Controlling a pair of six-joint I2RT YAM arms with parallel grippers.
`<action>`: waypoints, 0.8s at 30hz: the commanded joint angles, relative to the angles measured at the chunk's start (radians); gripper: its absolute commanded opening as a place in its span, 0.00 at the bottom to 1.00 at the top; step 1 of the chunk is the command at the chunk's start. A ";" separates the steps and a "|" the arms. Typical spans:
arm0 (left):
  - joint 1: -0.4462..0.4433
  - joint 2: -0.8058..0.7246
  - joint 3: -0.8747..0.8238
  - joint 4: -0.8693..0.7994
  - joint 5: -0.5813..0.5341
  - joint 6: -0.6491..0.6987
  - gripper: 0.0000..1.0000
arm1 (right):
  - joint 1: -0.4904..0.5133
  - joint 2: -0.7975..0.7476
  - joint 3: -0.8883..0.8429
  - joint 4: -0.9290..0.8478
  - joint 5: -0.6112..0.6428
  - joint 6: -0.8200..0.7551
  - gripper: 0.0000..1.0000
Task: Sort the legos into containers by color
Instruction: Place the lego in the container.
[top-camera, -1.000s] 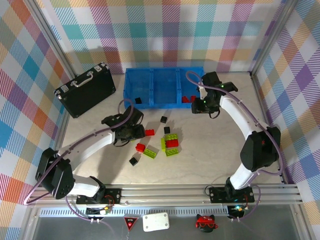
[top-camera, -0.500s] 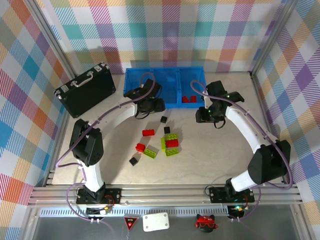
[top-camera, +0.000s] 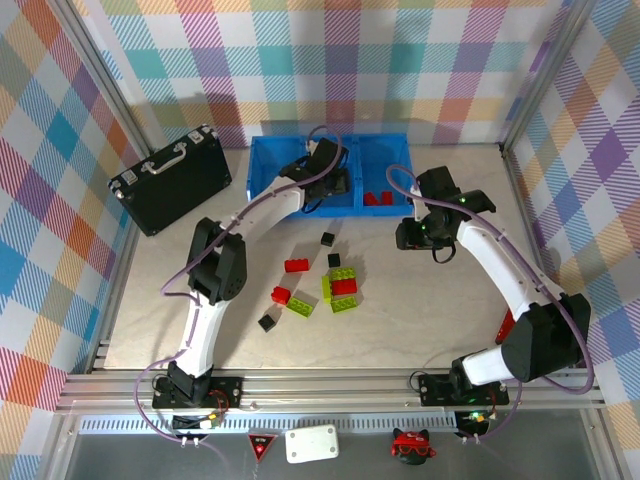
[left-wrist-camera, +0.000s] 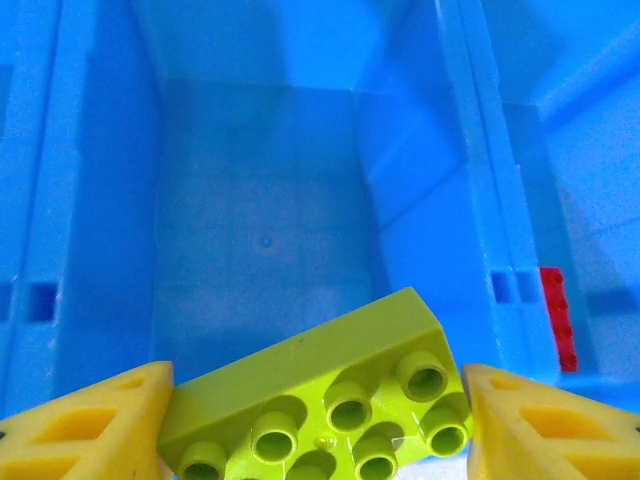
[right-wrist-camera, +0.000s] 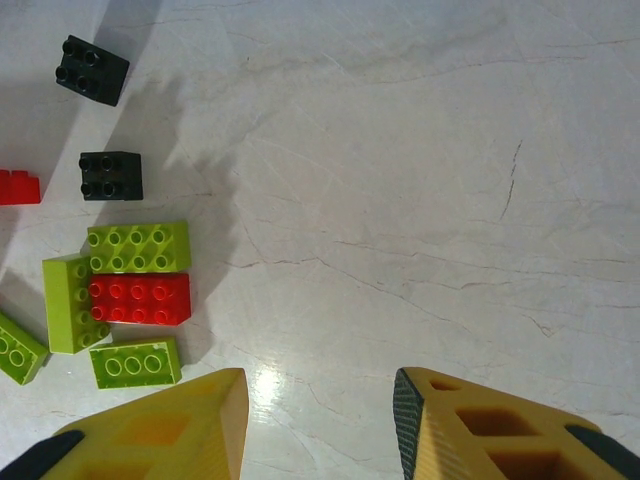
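My left gripper (left-wrist-camera: 318, 425) is shut on a lime-green lego (left-wrist-camera: 320, 395) and holds it over the middle container (left-wrist-camera: 265, 240) of the blue tray (top-camera: 275, 165). Red legos (top-camera: 378, 198) lie in the right container. In the top view the left gripper (top-camera: 335, 185) hangs over the tray and the right gripper (top-camera: 412, 235) hovers above bare table just in front of it. My right gripper (right-wrist-camera: 320, 420) is open with nothing between its fingers. Red (right-wrist-camera: 140, 299), lime-green (right-wrist-camera: 138, 246) and black (right-wrist-camera: 111, 175) legos lie on the table to its left.
A black hard case (top-camera: 172, 178) with a silver handle stands left of the tray. Loose legos spread over the table's middle, around a green and red cluster (top-camera: 342, 288). Plaid walls close in the back and both sides.
The left arm swung from the table up over the tray's middle container, carrying the lime-green lego. The right gripper drew back a little from the tray's front edge.
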 joint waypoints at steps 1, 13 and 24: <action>-0.014 0.067 0.062 0.042 -0.076 0.074 0.61 | 0.006 -0.024 -0.008 -0.033 0.014 0.005 0.45; -0.012 0.243 0.172 -0.054 -0.061 0.084 0.63 | 0.006 -0.050 -0.056 -0.022 0.012 0.013 0.45; -0.012 0.184 0.166 -0.068 -0.018 0.081 0.78 | 0.007 -0.054 -0.035 -0.034 0.006 0.014 0.45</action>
